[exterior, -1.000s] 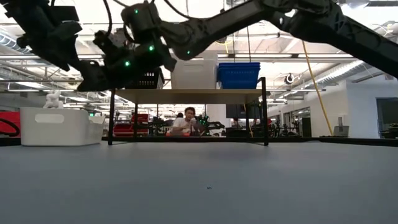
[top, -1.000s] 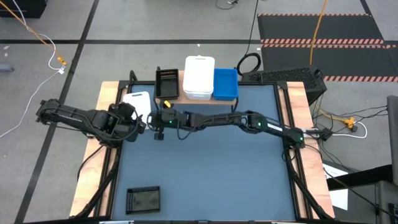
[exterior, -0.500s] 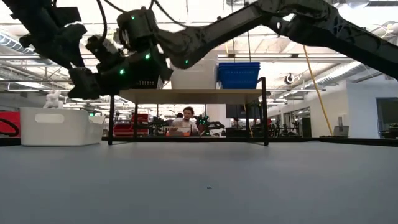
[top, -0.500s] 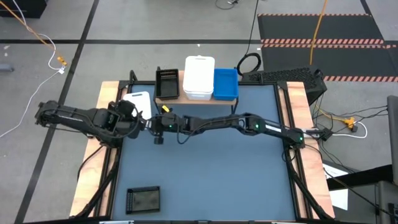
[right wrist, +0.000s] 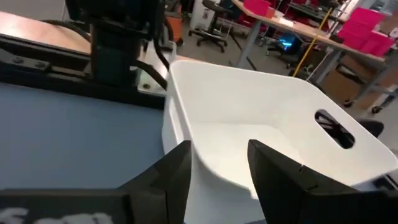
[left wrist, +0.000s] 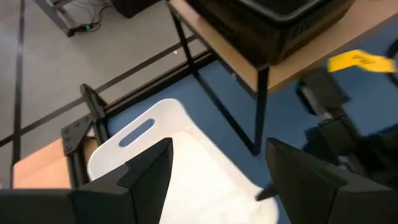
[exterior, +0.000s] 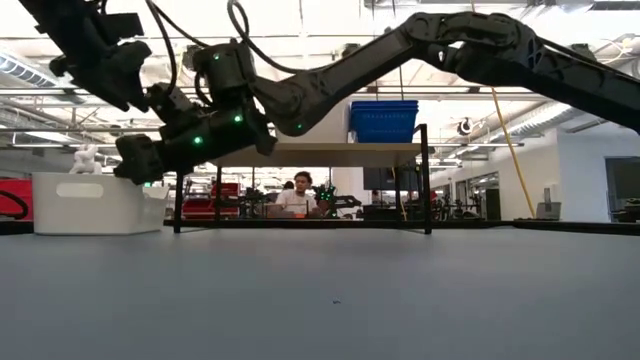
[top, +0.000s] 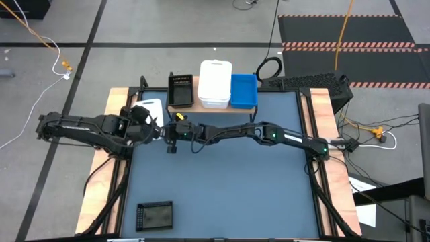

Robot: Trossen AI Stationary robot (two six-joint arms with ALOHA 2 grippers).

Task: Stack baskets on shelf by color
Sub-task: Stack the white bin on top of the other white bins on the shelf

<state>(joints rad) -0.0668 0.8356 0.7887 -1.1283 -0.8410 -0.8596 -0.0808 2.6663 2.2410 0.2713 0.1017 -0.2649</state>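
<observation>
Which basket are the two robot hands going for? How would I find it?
Find the wooden shelf at the table's far edge, with black, white and blue baskets on top. Just off its left end, down on the table, sits a white basket alone. It is the only white one not on the shelf, and both open grippers, left and right, hang beside it.

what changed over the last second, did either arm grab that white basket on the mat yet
No grab yet. The left gripper has shifted toward the shelf, over the loose white basket, fingers open. The right gripper has dropped lower toward that basket, jaws open around its near wall in the right wrist view. The stacks on the shelf and the black basket on the mat stayed put.
</observation>
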